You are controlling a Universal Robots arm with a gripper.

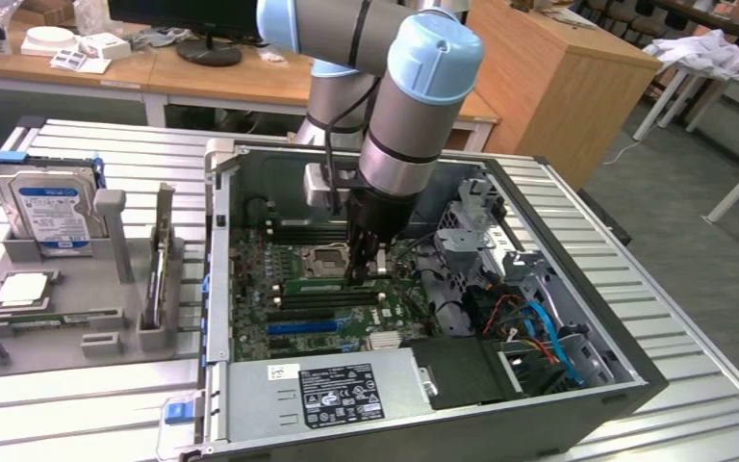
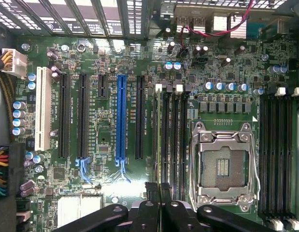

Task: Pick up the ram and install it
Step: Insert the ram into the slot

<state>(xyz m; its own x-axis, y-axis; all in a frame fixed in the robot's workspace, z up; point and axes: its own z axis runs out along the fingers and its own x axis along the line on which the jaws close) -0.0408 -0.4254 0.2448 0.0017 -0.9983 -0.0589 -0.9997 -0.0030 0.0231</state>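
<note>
Several spare parts stand in a grey holder at the exterior view's left, on the ribbed metal desk. A silver hard drive with a blue label stands upright at the back, and a small square CPU chip lies flat in front of it. A second green stick rests in a groove nearer the front.

Just to the right of the holder sits the open computer case, its motherboard facing up. Near the board's middle is the empty CPU socket. Right beside it, on the side toward the power supply, the ram lies lengthwise along the first of the black memory slots. Whether it is fully seated I cannot tell.

The arm reaches straight down into the case. The end effector has its two fingers drawn together, their tips partway along the ram, right of its middle in the exterior view; whether they press on it I cannot tell. From the wrist camera the closed end effector hangs over the bank of memory slots next to the socket, with a blue expansion slot further off.

Blue and orange cables bunch at the case's right.
</note>
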